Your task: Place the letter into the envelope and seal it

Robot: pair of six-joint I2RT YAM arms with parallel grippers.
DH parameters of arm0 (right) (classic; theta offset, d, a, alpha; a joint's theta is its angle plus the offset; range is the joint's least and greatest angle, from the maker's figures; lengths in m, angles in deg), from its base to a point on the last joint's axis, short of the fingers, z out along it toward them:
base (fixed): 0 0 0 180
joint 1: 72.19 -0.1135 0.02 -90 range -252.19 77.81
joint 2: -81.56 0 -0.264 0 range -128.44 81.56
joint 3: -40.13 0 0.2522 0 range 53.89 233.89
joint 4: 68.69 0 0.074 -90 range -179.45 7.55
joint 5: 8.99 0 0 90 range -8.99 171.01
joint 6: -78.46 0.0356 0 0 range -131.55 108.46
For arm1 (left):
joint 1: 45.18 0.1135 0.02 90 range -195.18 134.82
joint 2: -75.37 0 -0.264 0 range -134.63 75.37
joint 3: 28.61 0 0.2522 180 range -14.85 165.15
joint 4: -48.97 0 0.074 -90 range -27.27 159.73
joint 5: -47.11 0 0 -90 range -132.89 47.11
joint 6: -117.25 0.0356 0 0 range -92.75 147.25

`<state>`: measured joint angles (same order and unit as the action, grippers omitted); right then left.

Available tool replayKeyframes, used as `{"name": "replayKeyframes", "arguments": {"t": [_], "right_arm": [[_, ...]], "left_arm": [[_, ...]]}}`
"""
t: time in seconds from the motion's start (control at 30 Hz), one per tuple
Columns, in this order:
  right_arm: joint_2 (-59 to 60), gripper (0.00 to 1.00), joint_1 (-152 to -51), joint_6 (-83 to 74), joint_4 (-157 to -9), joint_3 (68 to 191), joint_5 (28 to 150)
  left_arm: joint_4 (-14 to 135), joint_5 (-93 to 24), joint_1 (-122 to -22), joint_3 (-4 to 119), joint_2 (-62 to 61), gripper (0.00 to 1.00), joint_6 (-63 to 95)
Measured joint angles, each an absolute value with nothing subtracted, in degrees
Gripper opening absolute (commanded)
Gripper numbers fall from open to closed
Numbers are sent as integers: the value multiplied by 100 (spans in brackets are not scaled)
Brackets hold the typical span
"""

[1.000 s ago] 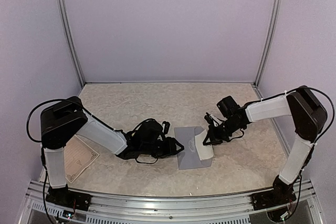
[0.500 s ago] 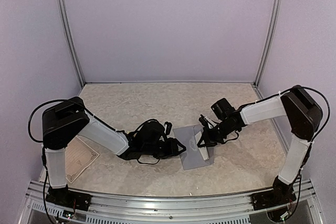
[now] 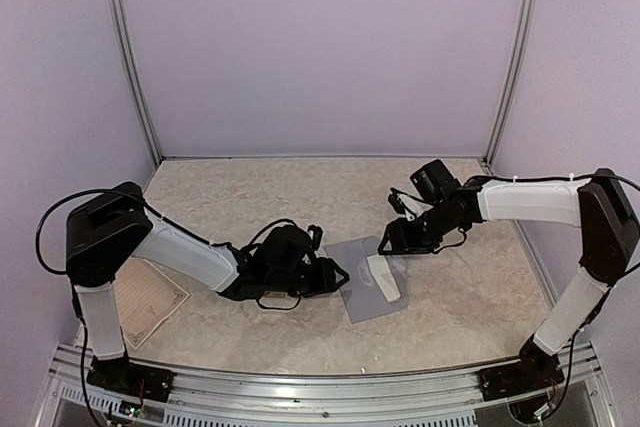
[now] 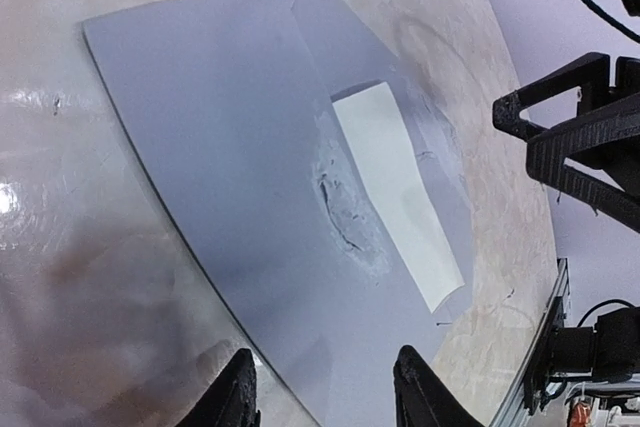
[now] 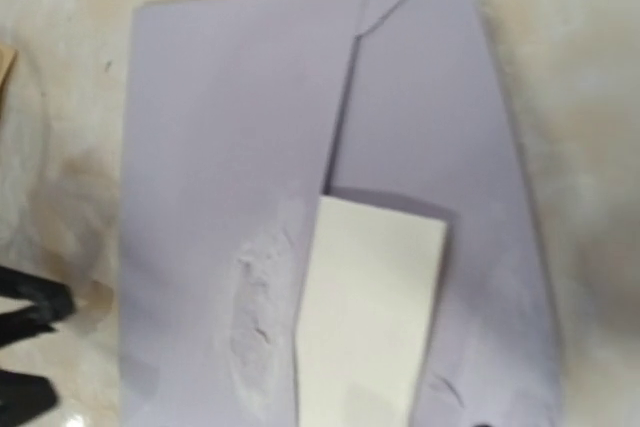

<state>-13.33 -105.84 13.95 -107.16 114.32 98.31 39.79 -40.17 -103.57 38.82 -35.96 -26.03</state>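
Left wrist view showed the letter (image 4: 398,192) half inside the envelope (image 4: 220,137), with the left tool (image 4: 325,389) spread at the envelope's lower edge. The right tool (image 3: 390,244) was spread, not pressed together. Next, probably, the letter needed pushing fully in.

One grey envelope (image 3: 352,301) lies on the table (image 3: 300,192), along with one white letter (image 3: 386,283) and one tan sheet (image 3: 150,299). Two robot arms show: left arm (image 3: 190,255), right arm (image 3: 525,202).

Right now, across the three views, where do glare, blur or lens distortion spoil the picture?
Left wrist: wide lens bows the envelope at its edges, glare on the table at left. Right wrist: soft focus, the letter fuzzy-edged. Top external: even light, sharp.
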Motion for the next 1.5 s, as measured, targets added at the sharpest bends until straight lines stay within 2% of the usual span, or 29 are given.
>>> {"name": "replayKeyframes", "arguments": {"t": [0.33, 0.6, 0.87, 1.07, 1.5], "right_arm": [[-1269, 51, -10765, 1386, -10794, 11294, 9663], [-1672, 50, -10868, 1515, -10595, 11130, 9660], [-1886, 45, -10886, 1557, -10460, 11093, 9682], [-1962, 45, -10910, 1579, -10340, 11095, 9711], [-2100, 44, -11111, 1616, -10276, 11237, 9722]], "left_arm": [[4049, -4045, -10344, 3882, -3485, 46, -2539], [4073, -4012, -10344, 3909, -3703, 46, -2526], [4021, -4008, -10344, 3933, -3775, 42, -2524], [3920, -3988, -10344, 3970, -3863, 38, -2526], [3876, -3982, -10339, 3985, -3893, 38, -2528]]}}
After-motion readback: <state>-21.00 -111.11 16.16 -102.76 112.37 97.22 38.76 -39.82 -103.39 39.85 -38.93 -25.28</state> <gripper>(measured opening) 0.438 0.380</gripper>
